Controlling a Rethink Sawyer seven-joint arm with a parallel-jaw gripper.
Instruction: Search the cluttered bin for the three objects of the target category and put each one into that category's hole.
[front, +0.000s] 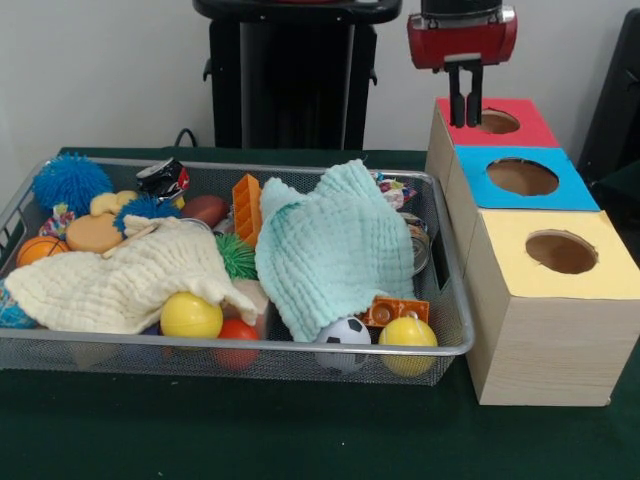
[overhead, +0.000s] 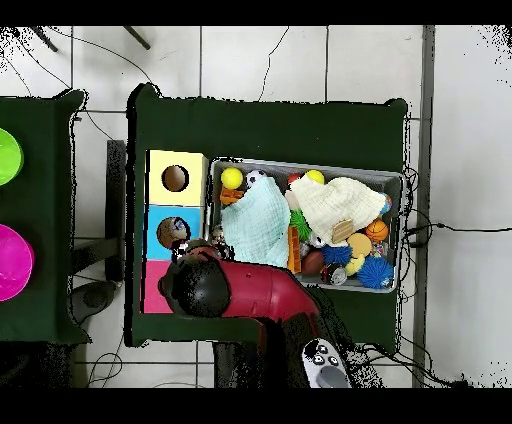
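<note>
The bin (front: 250, 349) is a wide wire-mesh basket on the green table, full of toys under two cloths; it also shows in the overhead view (overhead: 398, 232). The hole (front: 497, 122) is in the red top of the farthest wooden box. My gripper (front: 465, 120) hangs straight down just left of the hole, over the red top. Its two dark fingers stand close together with nothing between them. In the overhead view my arm (overhead: 240, 292) covers the red box's hole and the gripper; only the red top's edge (overhead: 153, 298) shows.
A blue-topped box (front: 522, 177) and a yellow-topped box (front: 560, 252) stand in a row with the red one, right of the bin. A mint cloth (front: 335, 250) and a cream cloth (front: 125, 275) cover part of the toys. Yellow balls (front: 190, 316), a soccer ball (front: 345, 332) and a blue spiky ball (front: 70, 182) show.
</note>
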